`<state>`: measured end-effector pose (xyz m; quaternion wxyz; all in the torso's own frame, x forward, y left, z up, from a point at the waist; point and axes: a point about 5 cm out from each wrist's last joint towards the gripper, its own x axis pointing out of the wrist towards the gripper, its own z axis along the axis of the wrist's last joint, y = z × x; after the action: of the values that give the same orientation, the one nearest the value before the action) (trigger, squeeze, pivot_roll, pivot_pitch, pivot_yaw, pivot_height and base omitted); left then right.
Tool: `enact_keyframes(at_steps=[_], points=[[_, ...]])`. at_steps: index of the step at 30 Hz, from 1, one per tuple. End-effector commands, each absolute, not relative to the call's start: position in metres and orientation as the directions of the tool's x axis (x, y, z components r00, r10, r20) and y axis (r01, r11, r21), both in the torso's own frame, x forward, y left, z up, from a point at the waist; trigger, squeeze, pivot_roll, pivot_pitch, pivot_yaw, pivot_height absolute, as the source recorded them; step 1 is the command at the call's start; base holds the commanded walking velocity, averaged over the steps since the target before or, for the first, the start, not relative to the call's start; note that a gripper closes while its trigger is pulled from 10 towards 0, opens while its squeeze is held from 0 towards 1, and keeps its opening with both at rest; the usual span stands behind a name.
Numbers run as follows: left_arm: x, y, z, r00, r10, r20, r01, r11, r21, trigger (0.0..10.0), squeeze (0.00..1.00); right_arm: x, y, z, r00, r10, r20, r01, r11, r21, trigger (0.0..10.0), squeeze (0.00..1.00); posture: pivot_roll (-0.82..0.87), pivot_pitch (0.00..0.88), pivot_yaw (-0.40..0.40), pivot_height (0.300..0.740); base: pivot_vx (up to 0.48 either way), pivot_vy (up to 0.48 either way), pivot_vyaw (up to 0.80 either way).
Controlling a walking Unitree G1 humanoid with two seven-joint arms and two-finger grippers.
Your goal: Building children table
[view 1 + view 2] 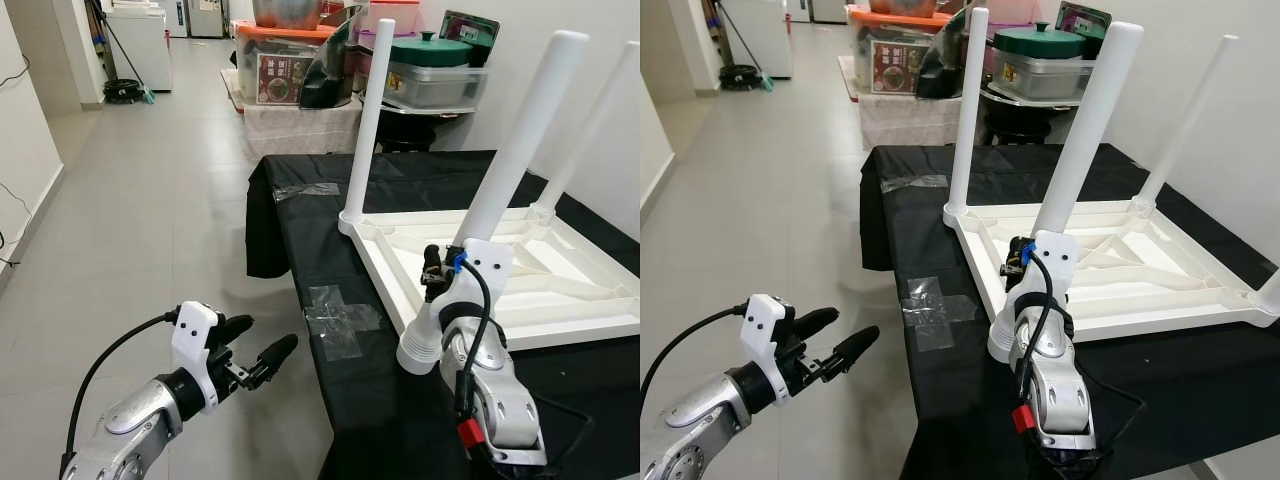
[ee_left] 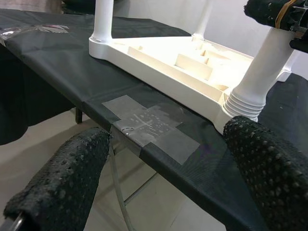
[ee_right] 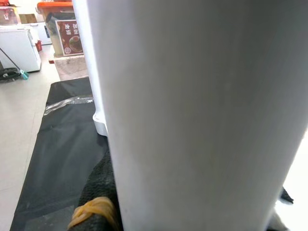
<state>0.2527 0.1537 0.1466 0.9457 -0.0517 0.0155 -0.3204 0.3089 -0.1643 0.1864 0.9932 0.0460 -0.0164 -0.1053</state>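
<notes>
Upturned white plastic children's table (image 1: 520, 270) looks light, stiff and slick. Right tool (image 1: 437, 268) clenches its near leg (image 1: 500, 190) low, the sensible hold. At 8 o'clock, left tool (image 1: 255, 355) hangs released.

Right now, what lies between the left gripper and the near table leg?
In the left wrist view, between left gripper and leg: black cloth with clear tape.

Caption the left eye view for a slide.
Right gripper grips a white leg of the upturned children's table; left gripper hovers open beside.
</notes>
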Motion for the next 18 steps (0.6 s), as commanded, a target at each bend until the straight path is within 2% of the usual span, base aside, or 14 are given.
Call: enact_keyframes(at_steps=[1, 6, 7, 9, 18], points=[[0.253, 0.151, 0.143, 0.787, -0.618, -0.006, 0.613, 0.782, -0.114, 10.0, 0.0, 0.307, -0.173, 0.157, 0.963, -0.234, -0.13, 0.244, 0.967, 0.07, 10.0, 0.0, 0.04, 0.0, -0.069, 0.74, 0.0, 0.0, 0.0], [0.253, 0.151, 0.143, 0.786, -0.618, -0.006, 0.614, 0.781, -0.113, 10.0, 0.0, 0.307, -0.174, 0.16, 0.964, -0.239, -0.114, 0.247, 0.967, 0.068, 10.0, 0.01, 0.04, 0.0, -0.068, 0.74, 0.0, 0.0, 0.0], [0.253, 0.151, 0.143, 0.786, -0.619, -0.007, 0.614, 0.781, -0.113, 10.0, 0.0, 0.307, -0.175, 0.162, 0.965, -0.241, -0.104, 0.248, 0.966, 0.07, 10.0, 0.83, 0.04, 0.0, -0.067, 0.74, 0.0, 0.0, 0.0], [0.253, 0.151, 0.143, 0.785, -0.619, -0.008, 0.615, 0.781, -0.112, 10.0, 0.0, 0.308, -0.175, 0.166, 0.968, -0.237, -0.087, 0.245, 0.966, 0.085, 10.0, 1.0, 0.03, 0.0, -0.065, 0.74, 0.0, 0.0, 0.0], [0.254, 0.151, 0.142, 0.784, -0.621, -0.011, 0.616, 0.78, -0.109, 10.0, 0.0, 0.307, -0.175, 0.172, 0.97, -0.238, -0.057, 0.243, 0.965, 0.101, 10.0, 1.0, 0.03, 0.0, -0.062, 0.74, 0.0, 0.0, 0.0]])
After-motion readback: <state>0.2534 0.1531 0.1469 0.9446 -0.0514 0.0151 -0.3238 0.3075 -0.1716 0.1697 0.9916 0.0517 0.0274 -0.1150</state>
